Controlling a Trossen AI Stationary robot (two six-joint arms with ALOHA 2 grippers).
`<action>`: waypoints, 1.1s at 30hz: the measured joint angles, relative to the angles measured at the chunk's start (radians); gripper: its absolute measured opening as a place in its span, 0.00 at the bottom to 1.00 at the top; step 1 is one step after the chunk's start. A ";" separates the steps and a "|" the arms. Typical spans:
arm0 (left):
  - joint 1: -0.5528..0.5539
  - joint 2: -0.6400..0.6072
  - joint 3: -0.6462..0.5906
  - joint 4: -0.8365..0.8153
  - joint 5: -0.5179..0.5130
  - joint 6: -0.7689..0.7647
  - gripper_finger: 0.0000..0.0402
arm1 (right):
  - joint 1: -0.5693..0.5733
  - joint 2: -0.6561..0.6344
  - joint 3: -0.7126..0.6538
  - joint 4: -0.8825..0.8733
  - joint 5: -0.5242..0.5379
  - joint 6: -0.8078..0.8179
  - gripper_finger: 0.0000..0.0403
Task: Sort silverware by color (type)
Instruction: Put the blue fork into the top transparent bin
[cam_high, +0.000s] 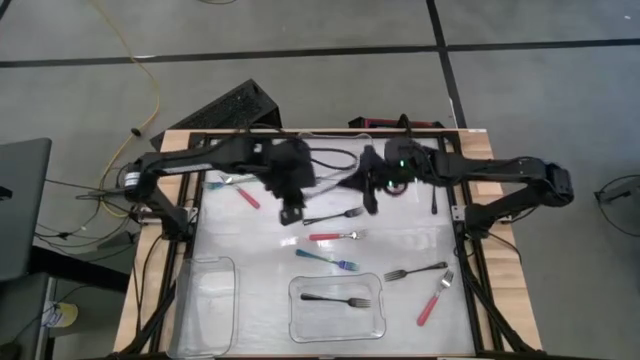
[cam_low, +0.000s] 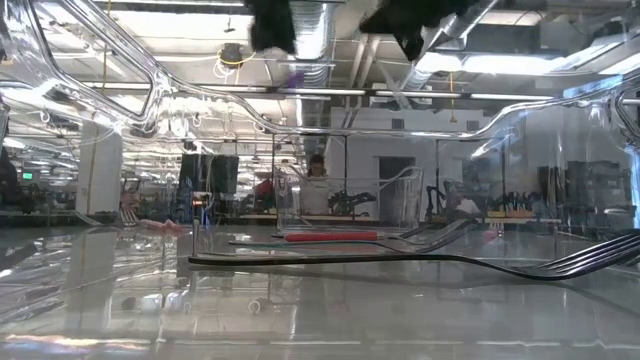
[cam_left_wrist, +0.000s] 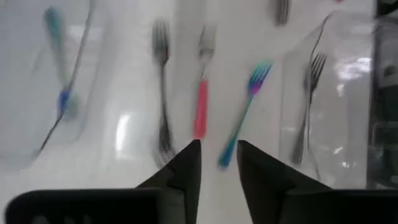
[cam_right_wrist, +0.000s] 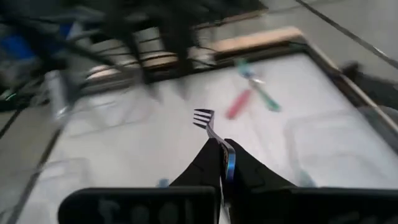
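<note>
White table (cam_high: 260, 300) w/ three clear bins: one at the near-left corner (cam_high: 207, 300), one near-centre (cam_high: 337, 308) holding a dark fork (cam_high: 337, 299), one at the far centre. Left gripper (cam_high: 291, 212) hangs above table centre-left, fingers (cam_left_wrist: 186, 168) slightly spread, nothing between them. Right gripper (cam_right_wrist: 224, 163), raised over the far centre, is pinched on a blue-tinted fork (cam_right_wrist: 211, 132), tines pointing forward. Loose on the table: red fork (cam_high: 336, 236) at centre, dark fork (cam_high: 334, 216) just beyond it, teal fork (cam_high: 326, 259) just nearer; dark fork (cam_high: 414, 271) and red fork (cam_high: 434, 299) to the right; red fork (cam_high: 247, 197) far-left.
</note>
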 joint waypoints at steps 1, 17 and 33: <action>-0.003 -0.032 0.000 -0.014 -0.033 -0.013 0.26 | -0.028 0.000 0.000 0.001 -0.002 0.012 0.06; -0.262 -0.429 -0.137 0.180 -0.603 -0.039 0.30 | -0.310 0.091 -0.001 0.148 0.184 0.305 0.06; -0.196 -0.477 -0.527 0.734 -0.400 -0.002 0.30 | -0.235 0.292 -0.001 0.138 0.251 0.410 0.06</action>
